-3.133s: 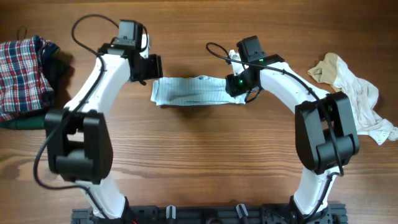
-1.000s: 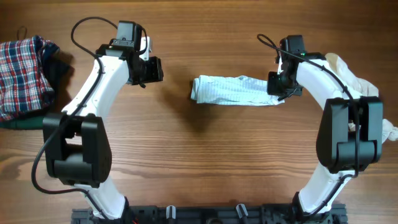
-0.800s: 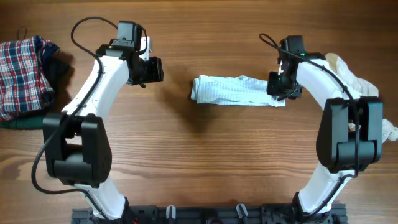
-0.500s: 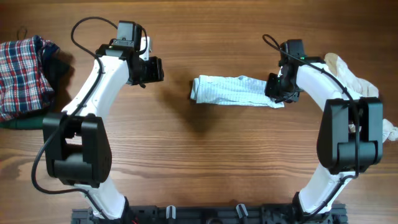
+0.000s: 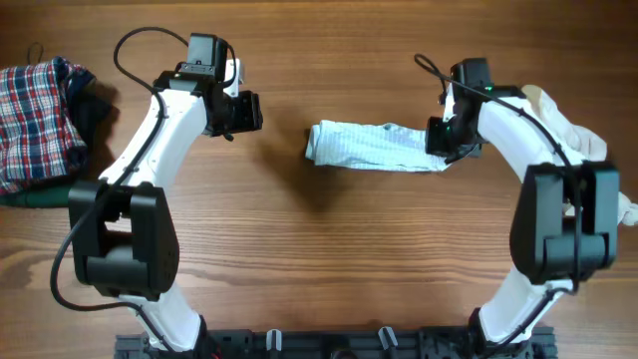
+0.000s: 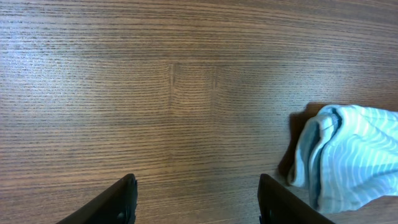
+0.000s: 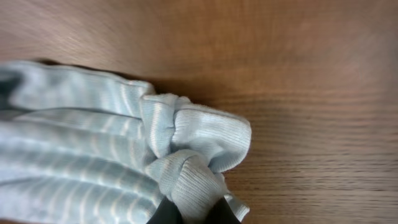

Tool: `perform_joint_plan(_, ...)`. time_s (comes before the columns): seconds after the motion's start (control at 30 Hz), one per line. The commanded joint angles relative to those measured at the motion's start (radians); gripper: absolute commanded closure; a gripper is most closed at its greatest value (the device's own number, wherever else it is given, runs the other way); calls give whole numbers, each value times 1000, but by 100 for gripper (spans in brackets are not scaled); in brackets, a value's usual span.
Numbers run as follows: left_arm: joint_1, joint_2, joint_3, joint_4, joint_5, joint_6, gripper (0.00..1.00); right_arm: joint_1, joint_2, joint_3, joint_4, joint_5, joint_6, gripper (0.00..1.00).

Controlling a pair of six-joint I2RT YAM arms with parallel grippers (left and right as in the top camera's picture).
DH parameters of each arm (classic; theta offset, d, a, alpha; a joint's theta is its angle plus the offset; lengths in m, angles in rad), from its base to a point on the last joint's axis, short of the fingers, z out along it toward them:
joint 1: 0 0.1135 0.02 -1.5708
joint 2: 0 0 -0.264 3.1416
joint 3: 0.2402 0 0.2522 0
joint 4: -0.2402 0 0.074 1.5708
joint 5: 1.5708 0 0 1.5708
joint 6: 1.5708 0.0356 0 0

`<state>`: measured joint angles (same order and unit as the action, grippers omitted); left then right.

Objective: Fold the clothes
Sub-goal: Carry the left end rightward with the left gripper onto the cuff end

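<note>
A light blue striped garment lies folded into a long narrow band across the middle of the table. My right gripper is shut on its right end; the right wrist view shows the ribbed cuff pinched between the fingers. My left gripper is open and empty, apart from the garment, to the left of its left end. The left wrist view shows that left end at the right, and bare wood between my open fingers.
A plaid shirt on dark clothes lies at the far left edge. A pile of beige and white clothes lies at the right, behind my right arm.
Since three seconds ago my right gripper has dragged the striped garment to the right. In the last second it has barely shifted. The left arm has stayed still.
</note>
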<state>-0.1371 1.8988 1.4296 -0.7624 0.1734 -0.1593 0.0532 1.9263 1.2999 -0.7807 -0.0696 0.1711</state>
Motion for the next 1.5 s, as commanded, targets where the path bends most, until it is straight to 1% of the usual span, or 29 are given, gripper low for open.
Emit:
perform_joint_plan(0.0,3,-4,-10,-1,13,5,38,-1,-93,37,2,108,-41,96)
perform_joint_plan(0.07,3,-4,-10,-1,13,5,38,-1,-126,37,-4,179,-53,96)
perform_joint_plan(0.13,3,-4,-10,0,41,5,38,-1,-137,37,-6,177,-86,95)
perform_joint_plan(0.17,2,-4,-10,14,127,5,46,-1,-137,37,-6,174,-87,96)
perform_joint_plan(0.2,-8,-4,-10,34,200,5,58,-1,-137,37,-5,174,-86,96)
perform_joint_plan(0.23,-19,-4,-10,48,225,5,60,-1,-137,37,-3,156,-86,96)
perform_joint_plan(0.33,-88,-4,-10,100,227,5,62,-1,-137,37,7,67,-86,96)
perform_joint_plan(0.4,-146,-4,-10,134,239,-33,68,-1,-137,37,6,37,-84,96)
perform_joint_plan(0.43,-196,-4,-10,165,261,-37,73,-1,-137,37,7,24,-84,96)
perform_joint_plan(0.47,-240,-4,-10,192,264,-55,82,-1,-137,37,7,23,-75,96)
perform_joint_plan(0.5,-283,-4,-10,219,264,-92,94,-1,-137,37,10,23,-63,96)
perform_joint_plan(0.53,-332,-4,-10,253,264,-122,96,-1,-137,37,13,18,-63,96)
perform_joint_plan(0.6,-409,-4,-10,320,259,-158,96,-1,-137,37,14,16,-63,96)
perform_joint_plan(0.67,-491,2,-10,407,216,-230,96,-1,-137,37,13,16,-63,96)
perform_joint_plan(0.73,-545,19,-10,468,166,-290,96,-1,-137,37,13,15,-63,96)
perform_joint_plan(0.8,-580,60,-10,521,142,-311,96,-1,-137,37,10,8,-63,96)
perform_joint_plan(0.9,-585,138,-10,569,138,-399,96,-1,-137,37,10,-8,-63,96)
perform_joint_plan(1.03,-586,210,-10,627,128,-414,96,-1,-137,37,9,-11,-63,96)
perform_joint_plan(1.07,-586,228,-10,643,128,-434,96,-1,-137,37,8,-11,-63,96)
perform_joint_plan(1.37,-587,312,-10,702,87,-433,96,-1,-137,37,1,-23,-63,96)
perform_joint_plan(1.47,-596,343,-10,745,87,-433,96,-1,-137,37,-1,-23,-63,96)
